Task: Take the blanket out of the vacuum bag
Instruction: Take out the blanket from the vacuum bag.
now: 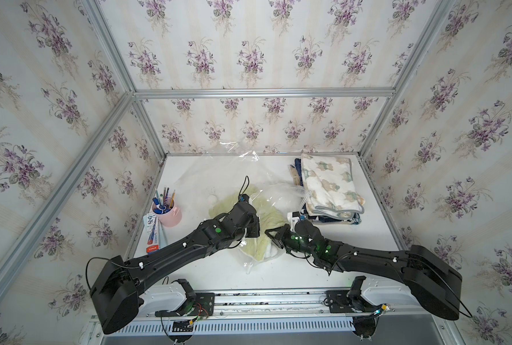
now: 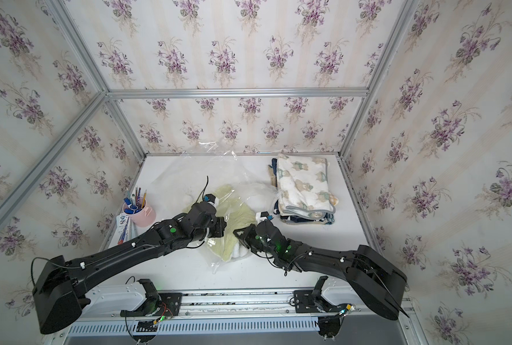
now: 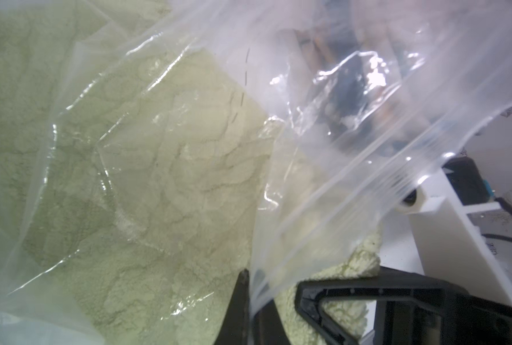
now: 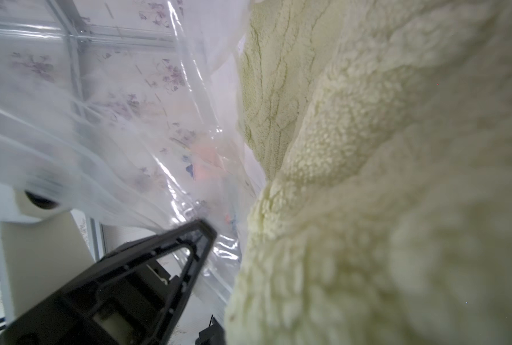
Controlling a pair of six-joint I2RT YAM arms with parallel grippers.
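Left gripper (image 3: 266, 286) clamped on bag (image 1: 219, 173), right gripper (image 4: 228, 239) closed against blanket (image 4: 368, 179), hold unclear; risk: pinched film drags bag along with blanket.

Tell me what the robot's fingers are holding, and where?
The left fingers pinch the vacuum bag by its zip edge. The right fingers are shut beside the blanket, at its fluffy edge; whether they grip it is hidden.
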